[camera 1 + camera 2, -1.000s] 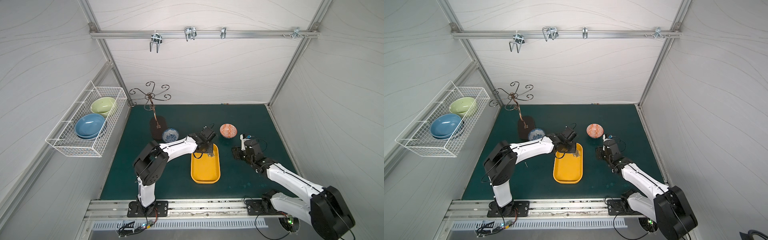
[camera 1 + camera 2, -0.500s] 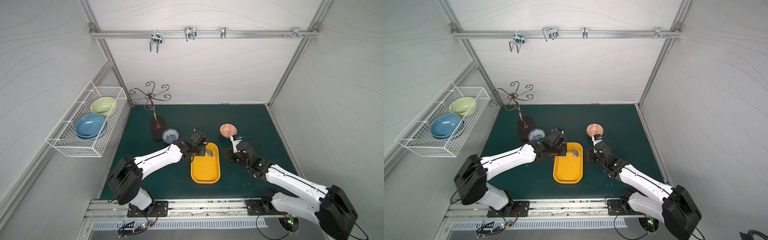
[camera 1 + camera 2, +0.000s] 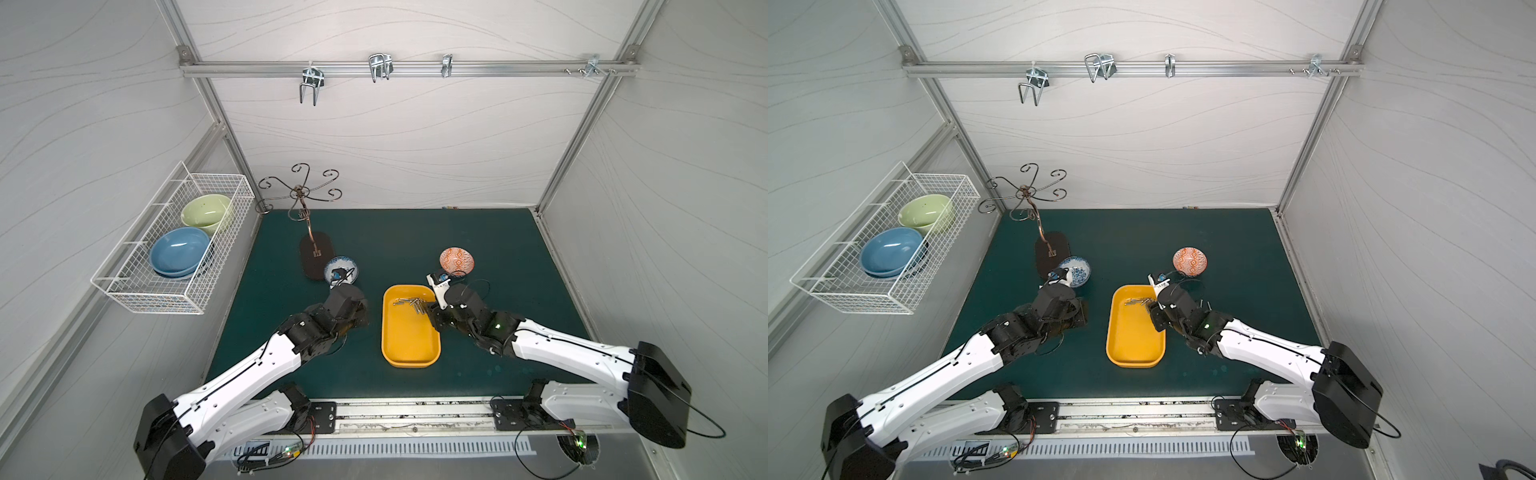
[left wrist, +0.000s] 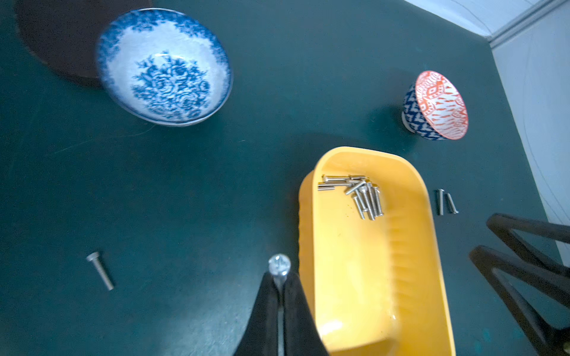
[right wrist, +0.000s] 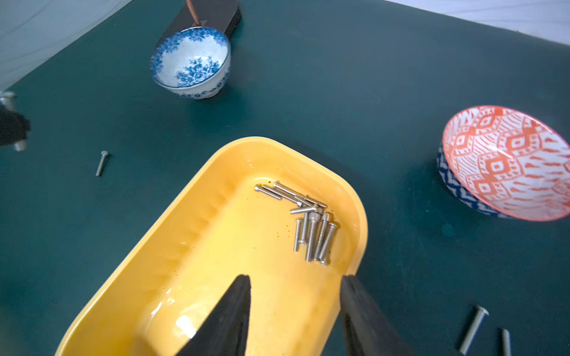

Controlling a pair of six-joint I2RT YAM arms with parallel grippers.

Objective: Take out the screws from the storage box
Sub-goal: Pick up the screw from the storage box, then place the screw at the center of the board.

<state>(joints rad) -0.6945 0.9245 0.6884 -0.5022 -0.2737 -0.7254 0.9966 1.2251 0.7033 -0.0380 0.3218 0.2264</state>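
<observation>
The left gripper was pinched shut on one screw, whose head stuck out past the fingertips. The box lay just beside this gripper, on the side toward the right arm, not touching it. A lone screw lay on the mat on the gripper's other side, and the blue bowl stood farther ahead of it. The right gripper hung over the box with its jaws moderately apart and nothing between them, one finger above the floor and the other near the side wall. The pile lay in the box's far end, just ahead of those fingertips and apart from them. Outside the box, a pair of screws lay on the mat beside the right gripper. The red bowl stood ahead of it, past the box.
</observation>
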